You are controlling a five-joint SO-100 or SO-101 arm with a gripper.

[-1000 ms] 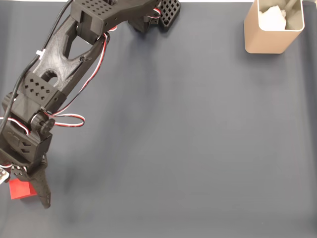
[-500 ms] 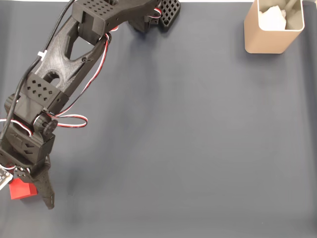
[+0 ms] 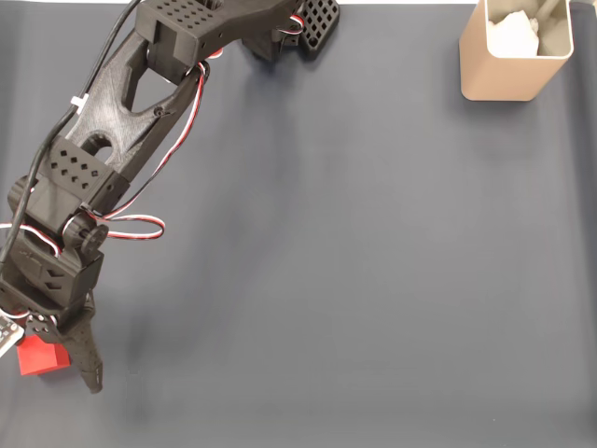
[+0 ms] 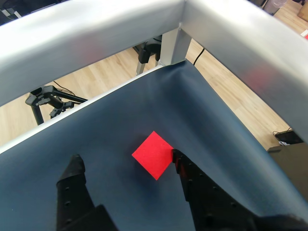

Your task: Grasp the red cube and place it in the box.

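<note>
The red cube [image 3: 39,357] lies on the dark mat at the far lower left of the fixed view. My gripper [image 3: 47,366] hangs over it, open, with one black finger [image 3: 84,359] along the cube's right side. In the wrist view the red cube [image 4: 153,155] sits between the spread fingers of the gripper [image 4: 126,159]. Its corner touches the right fingertip [image 4: 179,161], and a gap separates it from the left one. The tan box [image 3: 508,73] stands upright at the top right, far from the gripper, with something white and crumpled inside.
The arm's base [image 3: 280,28] sits at the top edge of the fixed view and a wire loop [image 3: 131,227] hangs off the forearm. In the wrist view the mat's corner and a metal frame post [image 4: 173,45] lie just beyond the cube, with wooden floor past them.
The gripper has shifted slightly down and to the right beside the cube over the last second. The cube has not moved.
</note>
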